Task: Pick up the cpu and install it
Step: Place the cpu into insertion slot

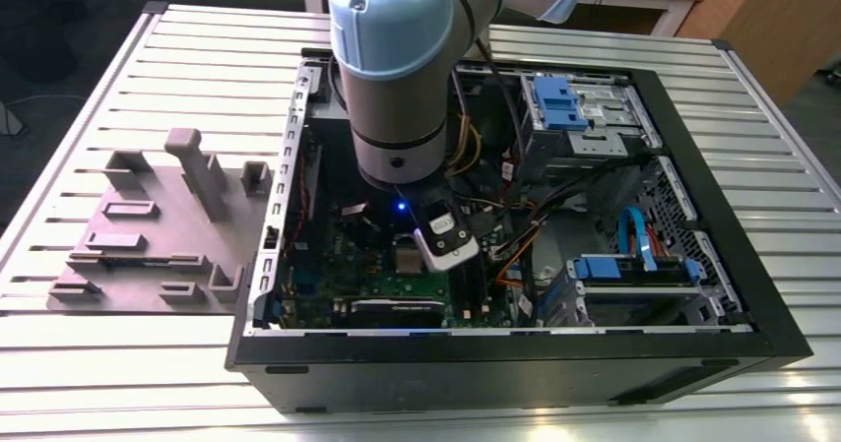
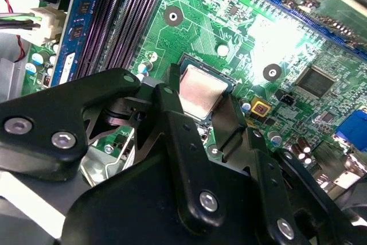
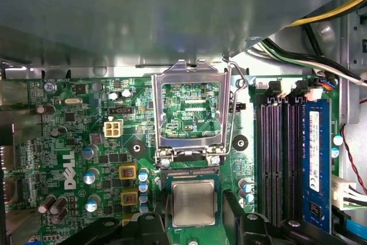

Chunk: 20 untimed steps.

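1. cpu (image 3: 194, 202) sits at the socket (image 2: 211, 68), beside the open metal frame (image 3: 189, 73), end effector (image 2: 202, 106) straddling it.
2. can't tell if i'm clamped on it.
3. light, stiff, fragile i reckon; edges only.

A grey cylindrical arm (image 1: 394, 97) is capped in pale blue and ringed in black, with a white wrist block (image 1: 444, 241) at its end. The gripper (image 2: 199, 100) is built of matte black links (image 2: 172, 159) fastened with silver screws (image 2: 207, 201).
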Motion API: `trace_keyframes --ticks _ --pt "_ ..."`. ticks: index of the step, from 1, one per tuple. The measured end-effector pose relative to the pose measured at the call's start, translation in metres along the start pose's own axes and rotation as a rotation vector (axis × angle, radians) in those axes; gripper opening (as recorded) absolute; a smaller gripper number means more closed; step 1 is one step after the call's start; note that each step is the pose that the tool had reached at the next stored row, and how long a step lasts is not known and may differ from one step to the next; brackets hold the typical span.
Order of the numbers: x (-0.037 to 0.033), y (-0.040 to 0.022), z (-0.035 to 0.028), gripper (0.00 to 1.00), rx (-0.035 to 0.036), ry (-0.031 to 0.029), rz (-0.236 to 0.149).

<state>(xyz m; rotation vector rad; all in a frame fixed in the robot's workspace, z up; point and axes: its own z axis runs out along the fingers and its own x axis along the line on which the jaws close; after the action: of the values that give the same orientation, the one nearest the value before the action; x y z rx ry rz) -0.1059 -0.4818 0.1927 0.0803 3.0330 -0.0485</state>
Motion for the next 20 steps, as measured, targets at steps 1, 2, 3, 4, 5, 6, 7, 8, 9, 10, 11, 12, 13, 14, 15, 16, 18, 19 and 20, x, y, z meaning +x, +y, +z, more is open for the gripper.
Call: trace_keyframes --ticks 1,2,3,4,5,6,7,8,9,10,11,12,13,14,15,16,18,19,20 --pt "0.0 0.0 0.0002 0.49 -0.0001 0.0 0.0" --pt "0.0001 0.0001 0.0007 0.49 -0.0004 -0.0002 0.0" --pt "0.0001 0.0001 0.0009 0.49 -0.0003 -0.0002 0.0" --pt "0.0001 0.0001 0.0009 0.49 -0.0002 -0.0001 0.0" --pt "0.0001 0.0 0.0008 0.49 0.0 0.0 0.0" --pt "0.0001 0.0 0.0009 0.49 0.0 0.0 0.0" --pt "0.0001 0.0001 0.001 0.49 -0.0001 0.0 0.0" --pt "0.0001 0.0001 0.0011 0.49 -0.0002 -0.0001 0.0" --pt "0.0001 0.0001 0.0011 0.49 -0.0001 0.0 0.0" --pt "0.0001 0.0001 0.0011 0.49 -0.0001 0.0 0.0" --pt "0.0001 0.0001 0.0012 0.49 -0.0002 0.0 0.0" --pt "0.0001 0.0 0.0012 0.48 0.0001 0.0001 0.0" --pt "0.0002 0.0 0.0011 0.42 0.0004 0.0002 0.0" --pt "0.0002 0.0 0.0012 0.42 0.0003 0.0002 0.0" --pt "0.0002 0.0 0.0013 0.39 0.0002 0.0001 0.0" --pt "0.0002 0.0 0.0014 0.39 0.0 0.0001 0.0" --pt "0.0002 0.0001 0.0015 0.39 0.0 0.0 0.0" --pt "0.0002 0.0001 0.0016 0.39 0.0 0.0 0.0" --pt "0.0002 0.0 0.0016 0.39 0.0 0.0 0.0"
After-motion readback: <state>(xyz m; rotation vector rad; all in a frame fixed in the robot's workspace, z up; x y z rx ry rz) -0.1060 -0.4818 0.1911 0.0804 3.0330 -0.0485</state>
